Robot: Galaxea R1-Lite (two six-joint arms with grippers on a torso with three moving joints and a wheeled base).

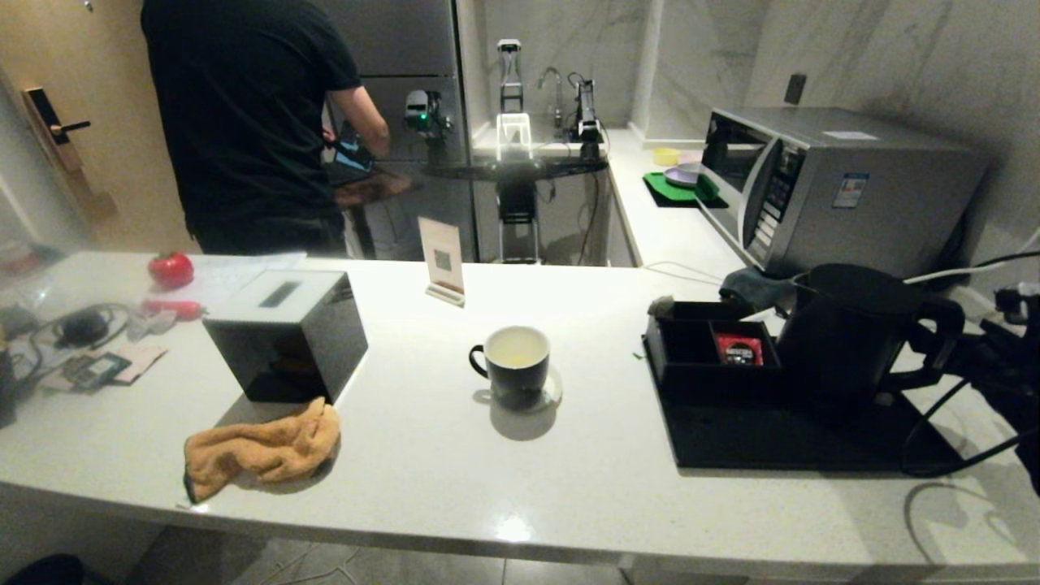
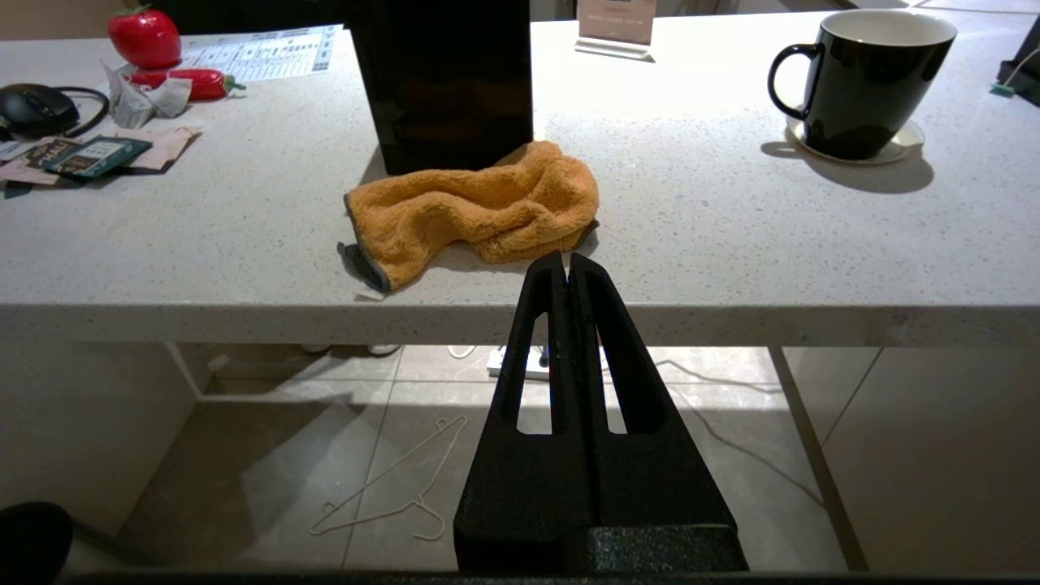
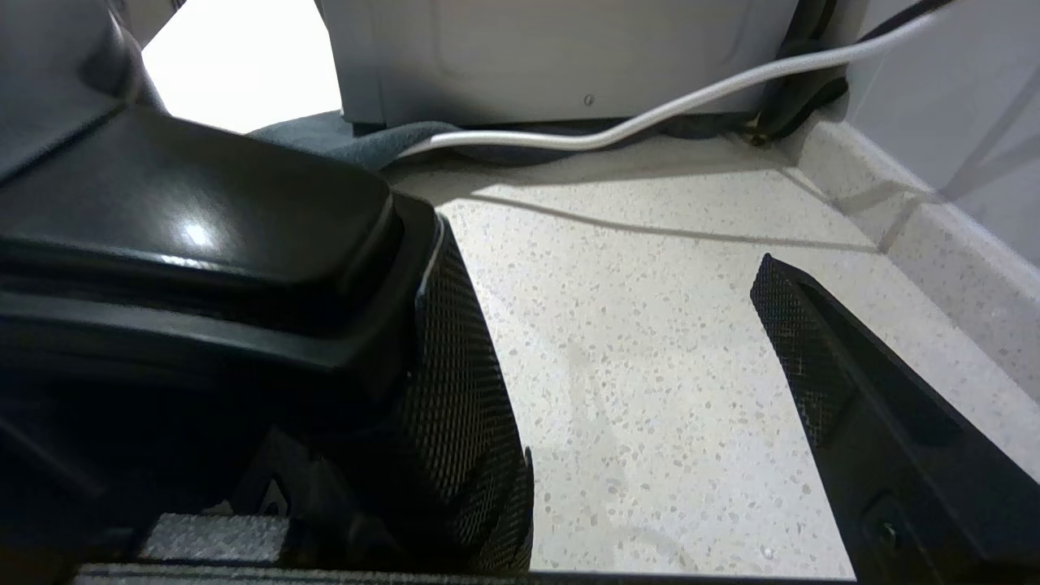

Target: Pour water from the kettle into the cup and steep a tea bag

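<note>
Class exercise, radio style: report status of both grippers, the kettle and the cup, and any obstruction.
Right gripper open beside kettle handle, not gripping. Left gripper shut, parked above counter height. Cup upright on coaster, mid-counter. Black compartment box between kettle and cup.

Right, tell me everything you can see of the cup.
The cup is a small glossy black mug with a pale cream inside and a small loop handle on the side toward the black box. It stands upright on a pale round coaster near the middle of the speckled white counter, apart from the orange cloth and the black tray. Its inside looks pale yellowish; whether it holds liquid is unclear. No gripper touches it.
</note>
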